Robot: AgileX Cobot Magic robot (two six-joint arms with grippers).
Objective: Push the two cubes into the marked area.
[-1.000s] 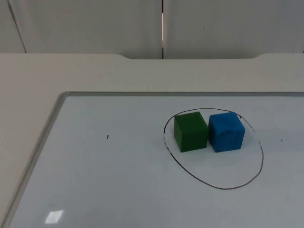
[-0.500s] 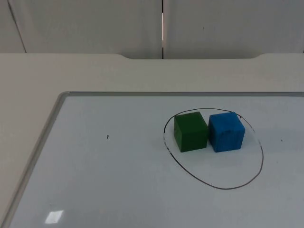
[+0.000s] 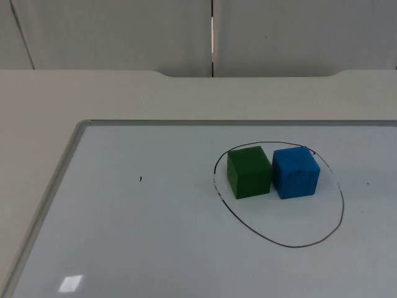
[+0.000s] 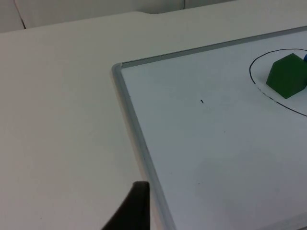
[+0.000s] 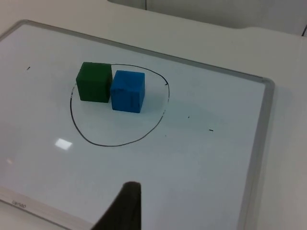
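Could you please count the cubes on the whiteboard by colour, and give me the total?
Green cube: 1
Blue cube: 1
Total: 2 cubes, side by side within the drawn outline on the whiteboard.

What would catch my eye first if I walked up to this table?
Two bright blocks: a green cube and a blue cube standing side by side, touching, the green one on the left in the top view. Both sit inside a hand-drawn black oval on a whiteboard that lies flat on the pale table.
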